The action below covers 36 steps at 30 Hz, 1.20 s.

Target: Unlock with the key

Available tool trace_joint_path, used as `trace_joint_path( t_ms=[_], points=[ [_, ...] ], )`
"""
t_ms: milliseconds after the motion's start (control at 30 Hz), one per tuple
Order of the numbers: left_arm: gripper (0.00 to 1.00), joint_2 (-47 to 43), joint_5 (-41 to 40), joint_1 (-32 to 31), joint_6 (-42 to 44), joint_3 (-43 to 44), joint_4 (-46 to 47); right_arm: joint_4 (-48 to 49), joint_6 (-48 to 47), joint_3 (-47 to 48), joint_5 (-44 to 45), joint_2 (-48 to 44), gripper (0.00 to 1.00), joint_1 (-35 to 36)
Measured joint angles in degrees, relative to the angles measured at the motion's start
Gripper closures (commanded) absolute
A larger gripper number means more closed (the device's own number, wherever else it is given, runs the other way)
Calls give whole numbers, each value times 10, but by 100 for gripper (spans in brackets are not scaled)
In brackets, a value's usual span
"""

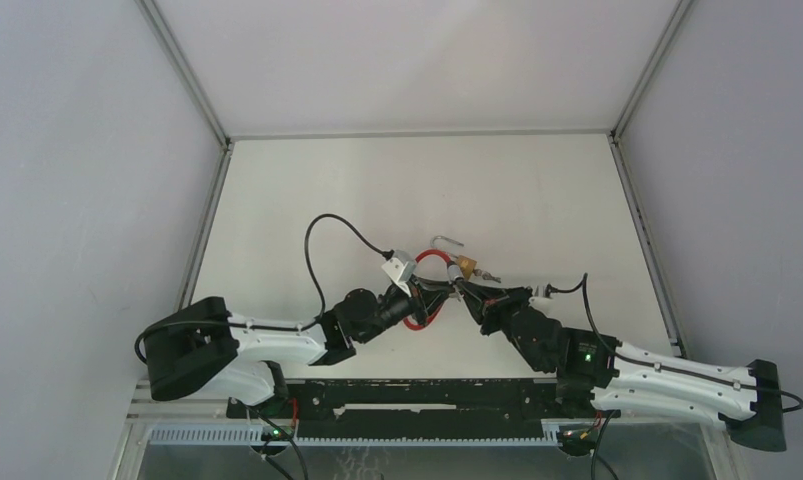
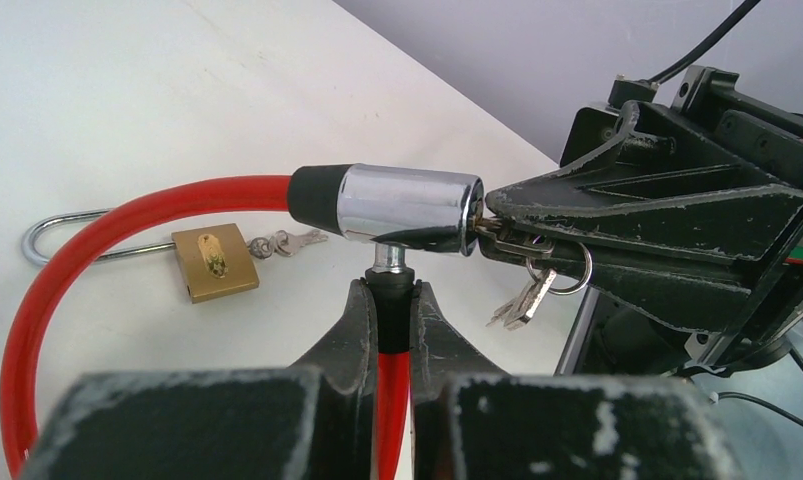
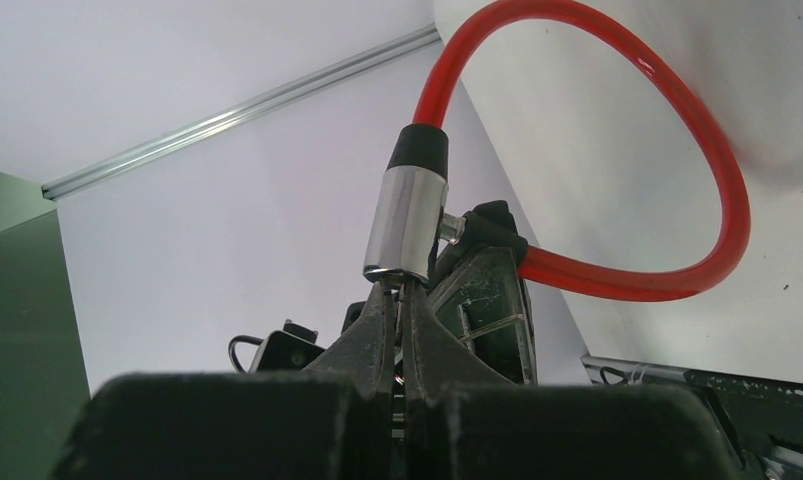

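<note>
From above, the two arms meet over the middle of the table (image 1: pixel 537 190). The left gripper (image 1: pixel 423 292) and right gripper (image 1: pixel 469 292) are nose to nose at the red cable lock (image 1: pixel 429 258). A brass padlock (image 1: pixel 466 264) lies just beyond them, in neither gripper.

The left wrist view shows the left gripper's jaws clamped on the black sleeve at the cable's pin end, just under the chrome cylinder (image 2: pixel 407 208). Opposite, the right gripper pinches the key (image 2: pixel 489 227). Its blade appears to be seated in the cylinder's face, and a key ring (image 2: pixel 569 270) with spare keys dangles below.

The right wrist view shows those jaws pressed together on the key, with the cylinder directly ahead and the cable looping away to the right.

Insertion looks done, so the step in hand seems to be the turn. The right wrist probably needs to rotate about the key's axis while the left grip holds firm. The pin end could then be drawn out of the cylinder.
</note>
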Motion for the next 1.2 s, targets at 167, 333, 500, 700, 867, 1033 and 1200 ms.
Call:
trace_joint_path(
  t_ms=[167,333,500,700,867,1033,1200],
  points=[
    [100,2,5,0,0,0,-6,-1,0,-5,0,-17,100,-11],
    [100,2,51,-26,2,0,-37,-1,0,-5,25,-38,100,-48],
    [100,2,65,-29,5,0,-52,-4,0,-5,18,-51,100,-69],
    [100,2,65,-29,10,0,-59,-12,0,-6,8,-63,100,-73],
    [100,0,60,-29,20,0,-68,-11,0,-6,-14,-62,100,-81],
    [100,-22,45,-29,45,0,-108,15,0,-7,-59,-34,100,-106],
    [100,-76,16,-29,76,-4,-162,52,0,-7,-125,5,100,-138]
  ],
)
